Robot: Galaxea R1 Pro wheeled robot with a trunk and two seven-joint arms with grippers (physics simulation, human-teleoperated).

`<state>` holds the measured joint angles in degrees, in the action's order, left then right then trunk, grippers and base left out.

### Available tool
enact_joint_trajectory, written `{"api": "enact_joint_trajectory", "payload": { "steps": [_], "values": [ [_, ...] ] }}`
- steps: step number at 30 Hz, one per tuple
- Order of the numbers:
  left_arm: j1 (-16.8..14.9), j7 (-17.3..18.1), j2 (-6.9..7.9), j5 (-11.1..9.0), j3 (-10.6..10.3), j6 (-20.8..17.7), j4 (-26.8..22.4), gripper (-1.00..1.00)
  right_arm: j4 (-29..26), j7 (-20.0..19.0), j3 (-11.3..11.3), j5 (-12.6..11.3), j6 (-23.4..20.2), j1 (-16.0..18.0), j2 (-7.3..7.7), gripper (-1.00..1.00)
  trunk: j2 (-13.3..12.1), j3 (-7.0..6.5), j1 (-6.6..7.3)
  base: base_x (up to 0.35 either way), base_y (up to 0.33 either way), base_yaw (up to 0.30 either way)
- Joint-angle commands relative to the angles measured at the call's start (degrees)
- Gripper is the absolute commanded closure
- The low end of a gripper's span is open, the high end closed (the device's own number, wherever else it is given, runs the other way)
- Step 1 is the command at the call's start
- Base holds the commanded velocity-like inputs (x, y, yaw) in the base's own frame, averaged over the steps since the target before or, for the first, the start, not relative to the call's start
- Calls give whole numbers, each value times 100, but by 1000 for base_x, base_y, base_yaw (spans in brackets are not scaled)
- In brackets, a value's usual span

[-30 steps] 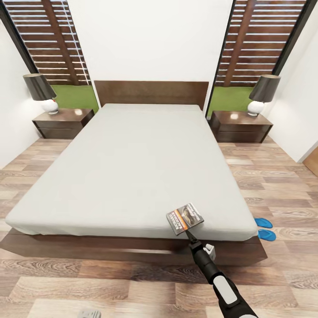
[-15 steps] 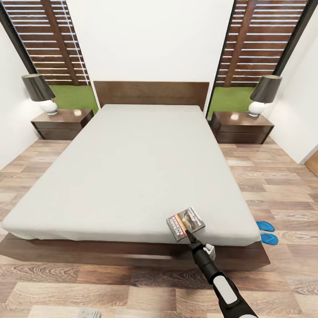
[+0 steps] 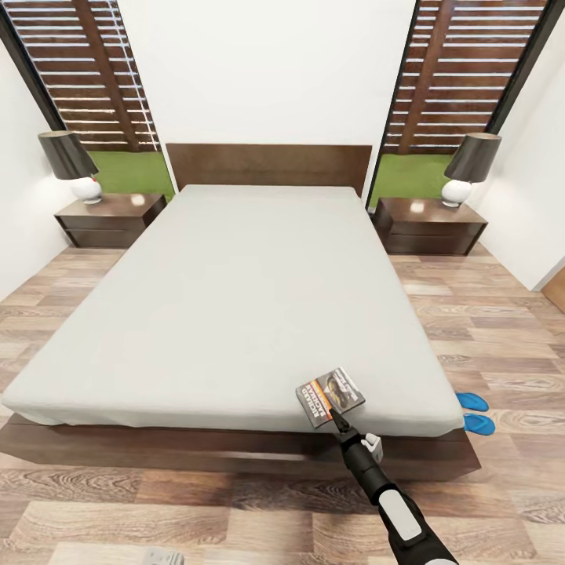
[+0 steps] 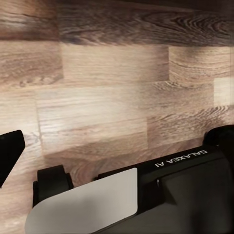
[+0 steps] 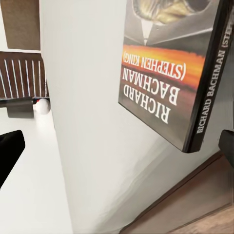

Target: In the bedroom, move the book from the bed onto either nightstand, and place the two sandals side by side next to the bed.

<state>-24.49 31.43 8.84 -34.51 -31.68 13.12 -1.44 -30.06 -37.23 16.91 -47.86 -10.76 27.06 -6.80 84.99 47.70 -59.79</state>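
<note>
Carefully, the right gripper [image 3: 339, 416], jaws apart, reached the book [image 3: 330, 396] at the bed [image 3: 235, 298] edge; squarer alignment would help.

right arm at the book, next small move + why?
Probably ease the right gripper a little further forward, then close. The book lies flat at the bed's near edge, and the right wrist view shows both fingertips wide apart, short of its spine.

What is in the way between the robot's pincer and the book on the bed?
Nothing visible: the right pincer is at the book's near edge, at the foot of the bed, with only bare sheet around it.
</note>
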Motion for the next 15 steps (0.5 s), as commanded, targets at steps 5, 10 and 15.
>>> {"api": "enact_joint_trajectory", "payload": {
  "steps": [5, 10, 15],
  "values": [
    [-3, 13, -36, -38, -46, 24, 3, -100, 0, -21, 32, -39, -57, 4, -6, -100, 204, 94, -110, 0, 0, 0],
    [-3, 13, -39, -38, -46, 24, 3, -100, 1, -21, 32, -39, -59, 4, -6, -100, 405, 184, -220, 0, 0, 0],
    [-3, 13, -40, -38, -46, 24, 3, -100, 0, -21, 32, -39, -58, 4, -6, -100, 605, 274, -330, 0, 0, 0]
  ]
}}
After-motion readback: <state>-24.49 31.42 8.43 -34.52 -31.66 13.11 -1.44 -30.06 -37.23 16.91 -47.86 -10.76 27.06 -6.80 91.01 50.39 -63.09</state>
